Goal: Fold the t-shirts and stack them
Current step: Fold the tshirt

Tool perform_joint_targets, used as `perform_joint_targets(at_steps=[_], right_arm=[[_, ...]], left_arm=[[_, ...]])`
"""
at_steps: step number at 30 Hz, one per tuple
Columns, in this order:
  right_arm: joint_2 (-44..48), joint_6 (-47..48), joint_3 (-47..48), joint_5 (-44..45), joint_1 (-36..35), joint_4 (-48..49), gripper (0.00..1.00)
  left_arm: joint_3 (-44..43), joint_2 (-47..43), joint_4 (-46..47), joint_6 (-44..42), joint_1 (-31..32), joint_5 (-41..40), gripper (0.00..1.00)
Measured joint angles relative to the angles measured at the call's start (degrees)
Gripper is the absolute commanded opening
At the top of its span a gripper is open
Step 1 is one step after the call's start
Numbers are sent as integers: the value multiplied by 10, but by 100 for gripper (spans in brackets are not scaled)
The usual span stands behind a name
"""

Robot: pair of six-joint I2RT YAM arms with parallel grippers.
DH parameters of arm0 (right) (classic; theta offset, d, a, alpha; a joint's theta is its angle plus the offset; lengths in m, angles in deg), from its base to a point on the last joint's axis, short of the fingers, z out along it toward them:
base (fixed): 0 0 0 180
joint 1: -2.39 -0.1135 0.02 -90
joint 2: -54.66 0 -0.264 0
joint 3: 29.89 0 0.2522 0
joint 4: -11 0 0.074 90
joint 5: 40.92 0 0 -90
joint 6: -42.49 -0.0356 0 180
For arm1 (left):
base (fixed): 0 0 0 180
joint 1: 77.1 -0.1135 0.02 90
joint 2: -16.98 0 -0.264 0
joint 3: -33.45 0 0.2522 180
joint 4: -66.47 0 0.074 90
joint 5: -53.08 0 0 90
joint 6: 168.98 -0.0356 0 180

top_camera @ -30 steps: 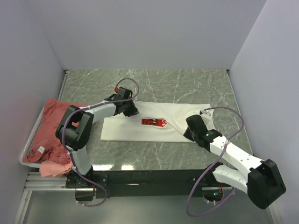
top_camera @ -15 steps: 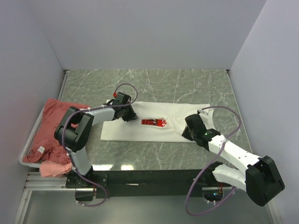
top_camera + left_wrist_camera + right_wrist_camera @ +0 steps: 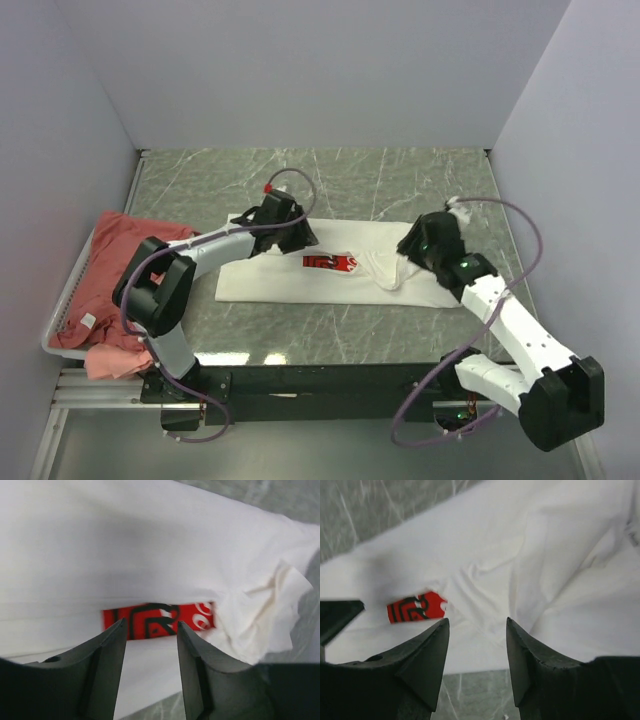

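Note:
A white t-shirt (image 3: 290, 278) with a red chest print (image 3: 330, 262) lies folded into a long strip on the marble table (image 3: 400, 185). Its right part is bunched into a crumpled fold (image 3: 385, 270). My left gripper (image 3: 302, 238) hovers over the shirt's upper left part. It is open in the left wrist view (image 3: 150, 626), with the print (image 3: 157, 621) showing just beyond its fingertips. My right gripper (image 3: 409, 249) hangs above the shirt's right end and is open too (image 3: 477, 623), with nothing between its fingers. Salmon-pink t-shirts (image 3: 115, 265) are heaped at the left.
The pink heap fills a white wire basket (image 3: 62, 300) at the table's left edge. One pink piece (image 3: 115, 362) spills over the basket's near corner. Grey walls close in the back and both sides. Cables loop above both wrists.
Both grippers have opened and let go of the white shirt. The right gripper rose and moved back from the near edge; the left one moved right along the far edge.

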Motion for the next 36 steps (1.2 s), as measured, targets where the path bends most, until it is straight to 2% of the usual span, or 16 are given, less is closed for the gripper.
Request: perform_joint_targets(at_steps=[3,6,13,19,36], right_arm=[[-10,23,45,-13,86,-5,56],[-62,47,101,-18,155,-19,54],[-224,96,207,-72,213,-30,51],[-294,115,252,-115,234,-33,51],[-311,121,250,-209,308,-7,49]], left_arm=[[-37,1,-10,-23,49,-5,52],[-80,11,-21,-50,107,-17,52],[-167,87,-38,-116,216,-39,55],[-207,151,-56,-154,250,-45,60],[-300,210,-71,-211,308,-71,60]])
